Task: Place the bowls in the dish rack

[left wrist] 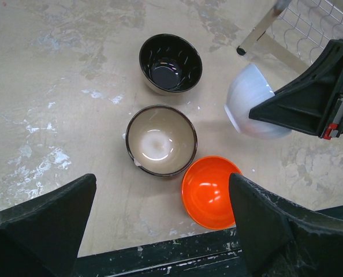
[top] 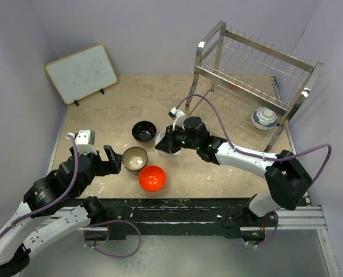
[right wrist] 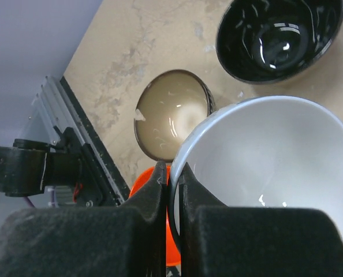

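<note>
White bowl [left wrist: 248,99], rim clamped in right gripper [right wrist: 172,173], needs carrying to dish rack [top: 258,69] at two o'clock; left gripper [top: 114,160] spread apart.

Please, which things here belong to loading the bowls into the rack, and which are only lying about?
Belong to the job:
black bowl
tan bowl
orange bowl
white bowl, gripped by the right claw
blue-and-white bowl, inside the dish rack

Lying about:
whiteboard

Glossy black bowl [left wrist: 170,62], shiny wire dish rack [top: 255,81], matt mottled beige table [top: 108,112].
</note>
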`<state>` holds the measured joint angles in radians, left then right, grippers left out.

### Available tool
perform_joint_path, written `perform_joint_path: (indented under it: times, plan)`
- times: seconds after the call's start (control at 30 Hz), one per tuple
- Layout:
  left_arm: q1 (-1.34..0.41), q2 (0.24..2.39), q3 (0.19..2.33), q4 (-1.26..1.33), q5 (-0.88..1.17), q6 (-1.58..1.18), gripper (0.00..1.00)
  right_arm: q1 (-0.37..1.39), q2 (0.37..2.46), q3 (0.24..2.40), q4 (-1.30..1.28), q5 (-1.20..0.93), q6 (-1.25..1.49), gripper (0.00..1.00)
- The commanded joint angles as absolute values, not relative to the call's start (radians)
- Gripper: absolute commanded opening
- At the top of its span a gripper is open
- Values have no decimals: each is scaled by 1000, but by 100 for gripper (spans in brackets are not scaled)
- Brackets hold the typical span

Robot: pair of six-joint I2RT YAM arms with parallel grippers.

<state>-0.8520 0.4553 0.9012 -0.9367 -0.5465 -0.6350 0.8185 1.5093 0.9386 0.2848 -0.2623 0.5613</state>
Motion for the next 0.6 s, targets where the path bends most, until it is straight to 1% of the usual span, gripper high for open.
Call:
perform_joint_path:
  times: [0.0, 0.1, 0.13, 0.27, 0.57]
  plan:
    - [-853, 447, 900, -909, -552, -632, 99, 757, 1446, 885, 467, -382, 662, 0]
    - [-853, 451, 900, -907, -552, -632, 99, 701, 1418, 837, 517, -436, 705, 0]
    - [-853, 457, 900, -908, -551, -632, 99, 655, 1397, 799, 560, -481, 734, 0]
    - [-853, 457, 900, -908, -552, -634, 99, 588, 1382, 762, 607, -552, 774, 0]
    - [-852, 456, 900, -911, -555, -635, 99, 447, 1430, 718, 797, -704, 921, 0]
